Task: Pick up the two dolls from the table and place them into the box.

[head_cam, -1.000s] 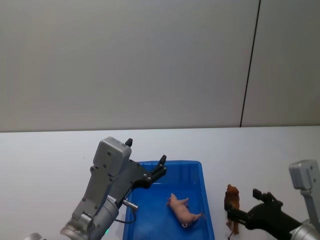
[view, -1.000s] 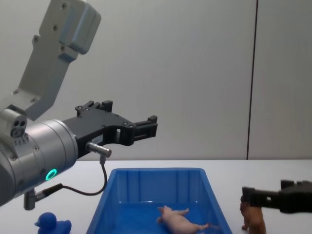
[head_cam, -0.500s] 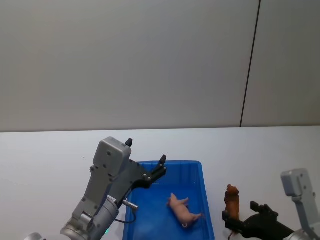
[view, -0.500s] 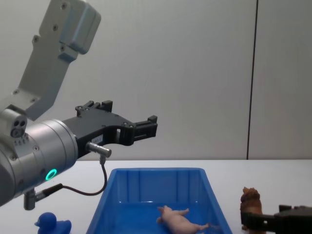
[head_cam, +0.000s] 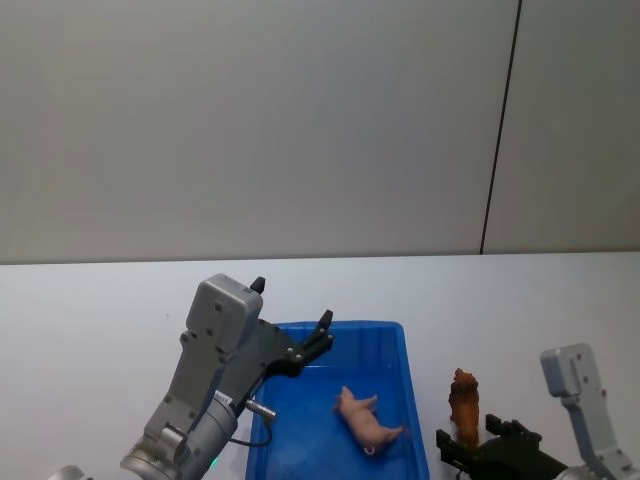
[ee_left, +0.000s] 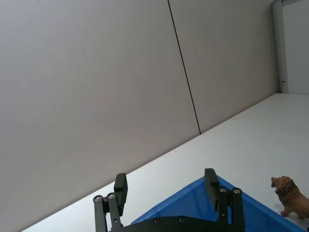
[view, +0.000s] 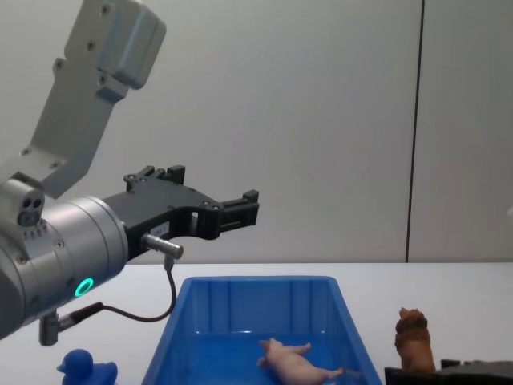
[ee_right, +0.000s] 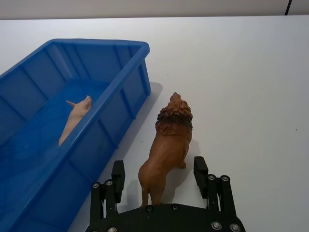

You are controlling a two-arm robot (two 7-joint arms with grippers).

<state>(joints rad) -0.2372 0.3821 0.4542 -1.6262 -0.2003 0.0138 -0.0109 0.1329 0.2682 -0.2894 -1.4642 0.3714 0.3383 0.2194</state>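
You held the right end effector low over the table, jaws apart astride the lion standing just right of the box, ready to clamp it, while the pig lay inside and the left end effector hung spread above the box.

Blue, pink and reddish-brown on white

We see a plain white table, a bright blue box, a pale pink pig and, to the right, a reddish-brown lion with a darker mane. At near left is a blue duck. The left gripper and right gripper are black, and the left arm is grey with a green ring.
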